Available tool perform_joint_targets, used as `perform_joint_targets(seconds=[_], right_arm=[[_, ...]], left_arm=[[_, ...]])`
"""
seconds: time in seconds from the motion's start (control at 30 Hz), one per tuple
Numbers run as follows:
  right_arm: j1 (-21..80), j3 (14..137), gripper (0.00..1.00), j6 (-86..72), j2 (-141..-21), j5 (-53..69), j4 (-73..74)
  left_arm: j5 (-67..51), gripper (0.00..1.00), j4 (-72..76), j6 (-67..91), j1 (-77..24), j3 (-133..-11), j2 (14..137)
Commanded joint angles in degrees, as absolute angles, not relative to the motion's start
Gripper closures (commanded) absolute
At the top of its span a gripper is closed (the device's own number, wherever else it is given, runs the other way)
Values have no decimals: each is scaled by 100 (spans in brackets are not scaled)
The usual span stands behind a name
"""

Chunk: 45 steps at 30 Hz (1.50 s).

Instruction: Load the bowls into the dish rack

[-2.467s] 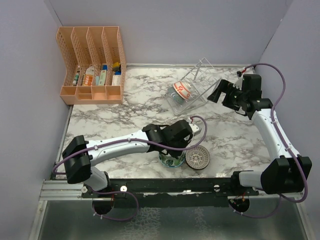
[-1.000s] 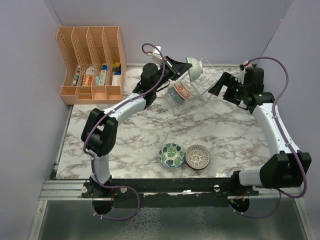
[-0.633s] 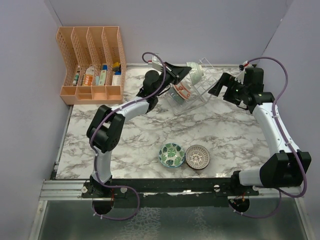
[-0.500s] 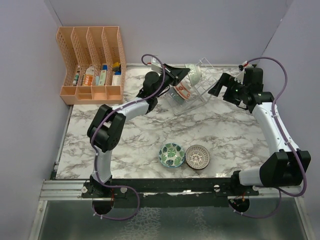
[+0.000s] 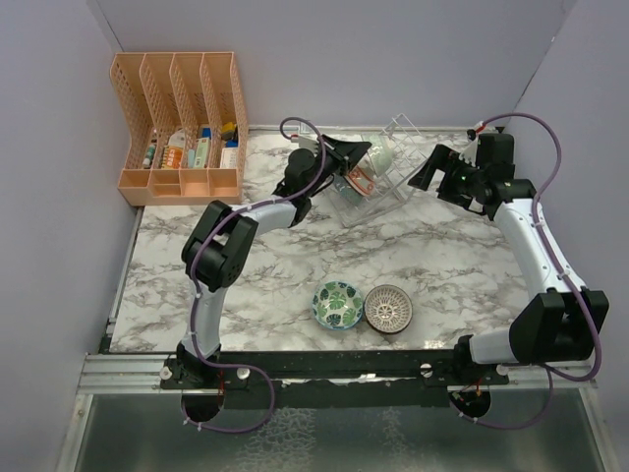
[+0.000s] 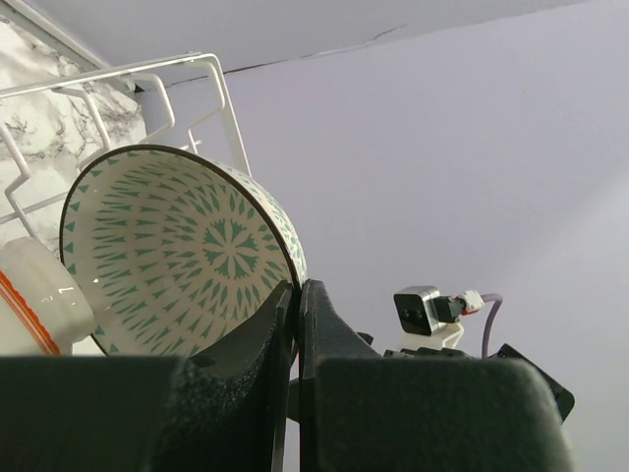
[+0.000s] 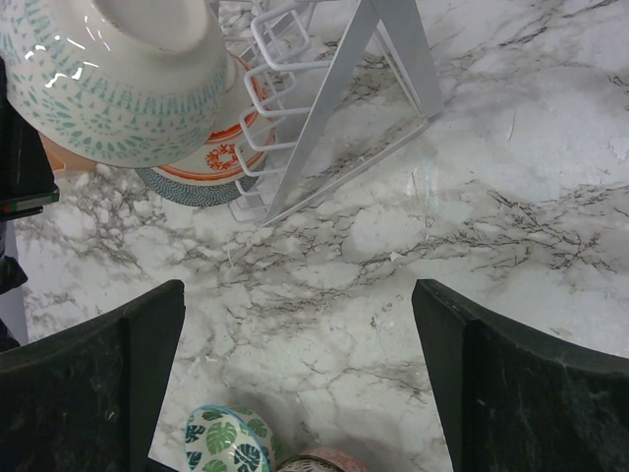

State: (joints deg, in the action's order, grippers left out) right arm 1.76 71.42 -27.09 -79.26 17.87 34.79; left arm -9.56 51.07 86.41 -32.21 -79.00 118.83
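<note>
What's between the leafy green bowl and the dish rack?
Just bare marble table, from leafy green bowl to dish rack, in the top view.

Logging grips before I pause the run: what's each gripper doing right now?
Left gripper: closed, fingers pinching the rim of the teal-patterned bowl at the dish rack.
Right gripper: open, holding nothing.

Orange organizer (image 5: 180, 126) on marble table (image 5: 454, 267)
</note>
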Motion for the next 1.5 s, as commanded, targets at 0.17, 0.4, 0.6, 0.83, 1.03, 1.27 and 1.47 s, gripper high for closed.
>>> perform_joint_targets(seconds=[0.17,0.4,0.6,0.83,1.03,1.27,1.47], right_arm=[[141,7313,0,-2590,-8028,1758,3516],[141,7297,0,-2580,-8075,1784,3489],[141,7282,0,-2561,-8101,1793,3483],[142,7264,0,-2570,-8157,1835,3467],[141,7276,0,-2572,-8191,1863,3454],[138,7251,0,-2561,-8218,1881,3428],[141,7254,0,-2561,-8253,1907,3410]], left_arm=[[-928,100,5938,8851,-3183,-7982,12081],[-905,100,5915,8939,-3182,-7979,12214],[-840,100,5861,9018,-3182,-7956,12291],[-787,100,5765,9094,-3158,-7952,12323],[-836,100,5552,9178,-3138,-7949,12300],[-755,100,5432,9213,-3125,-7783,12188],[-756,100,5291,9211,-3108,-7490,12089]])
